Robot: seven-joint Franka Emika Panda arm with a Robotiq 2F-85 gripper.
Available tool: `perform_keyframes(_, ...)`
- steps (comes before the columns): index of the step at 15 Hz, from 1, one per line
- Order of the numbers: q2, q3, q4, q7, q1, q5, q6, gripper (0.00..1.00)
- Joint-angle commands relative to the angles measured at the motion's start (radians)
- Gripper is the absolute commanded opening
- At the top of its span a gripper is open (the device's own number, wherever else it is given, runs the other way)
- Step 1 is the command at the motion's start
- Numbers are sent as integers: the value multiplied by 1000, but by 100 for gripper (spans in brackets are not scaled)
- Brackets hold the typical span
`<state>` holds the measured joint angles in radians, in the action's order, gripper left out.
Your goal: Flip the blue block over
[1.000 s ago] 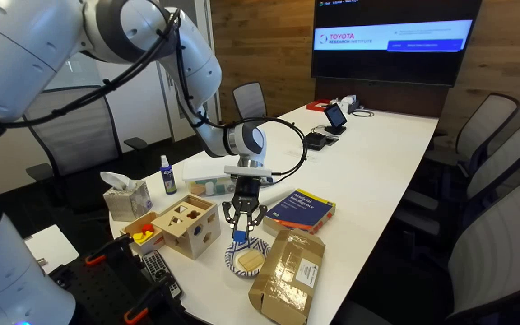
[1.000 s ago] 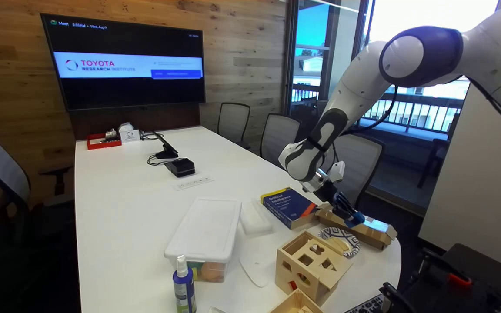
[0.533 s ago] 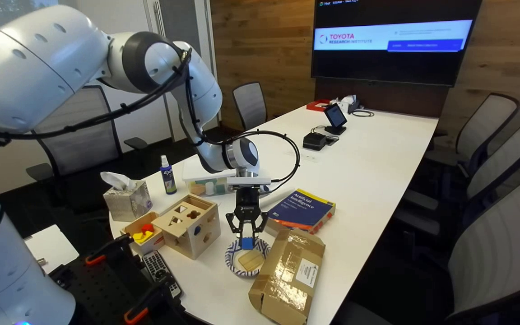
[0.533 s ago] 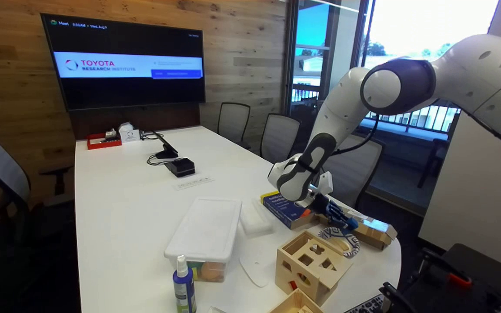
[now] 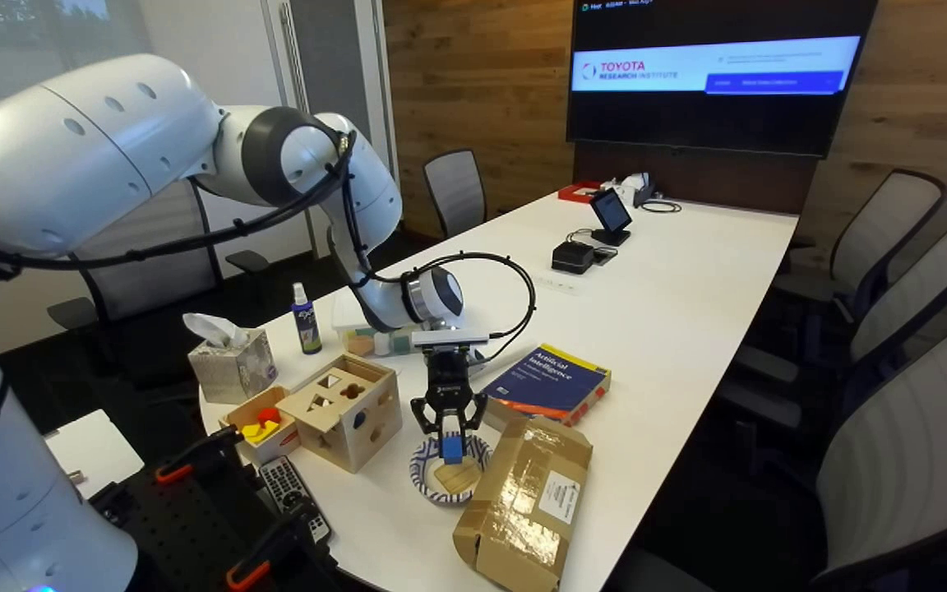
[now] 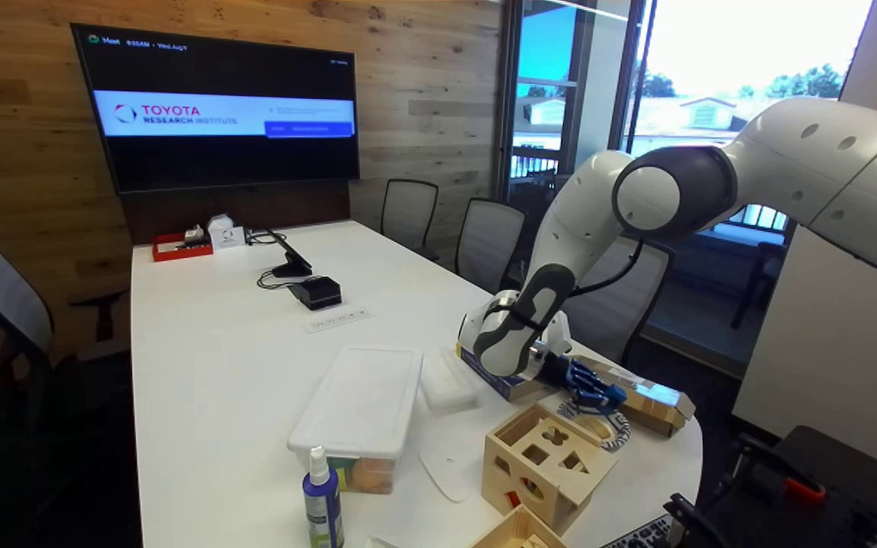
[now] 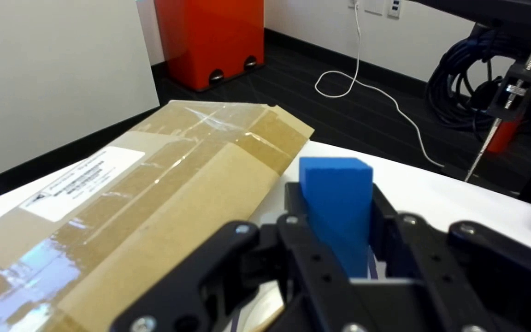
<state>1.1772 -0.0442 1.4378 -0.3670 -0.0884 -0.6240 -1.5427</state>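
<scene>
Wood planks cover the wall [image 5: 482, 90] behind a wide screen [image 5: 716, 78] at the upper right of an exterior view, and a long white table [image 5: 671, 312] stretches back toward it. Low in the centre of that frame, I see the gripper [image 5: 452, 442] pointing nearly sideways, its fingers [image 7: 382, 211] clamped on both sides of the blue block [image 5: 453, 450]. Held there, the block is over a blue-and-white patterned dish [image 5: 418, 475] with flat tan pieces [image 5: 457, 475] in it; whether its lower end touches anything, I can't tell. The wrist view has the block right of centre, one end sticking out past the fingertips. Taped and shiny, a cardboard package [image 5: 523, 501] lies just right of the dish, with a thick blue book [image 5: 546, 381] behind it. Left of the dish stands a wooden shape-sorter box [image 5: 346, 440], and up against it, or very nearly, is a small open wooden box [image 5: 276, 446] of red and yellow pieces [image 5: 261, 430]. Toward the table's left edge are a tissue box [image 5: 231, 370] and a spray bottle [image 5: 306, 322], with a remote control [image 5: 290, 492] nearer the bottom of the frame. A white-lidded plastic bin [image 6: 362, 403] shows in both exterior views.
</scene>
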Motion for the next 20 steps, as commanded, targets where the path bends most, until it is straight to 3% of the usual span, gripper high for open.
perform_keyframes(1, 63, 3, -79, -20, -23, -38, 81, 9)
perform_keyframes(20, 268, 4, -305, -22, -58, -137, 208, 9)
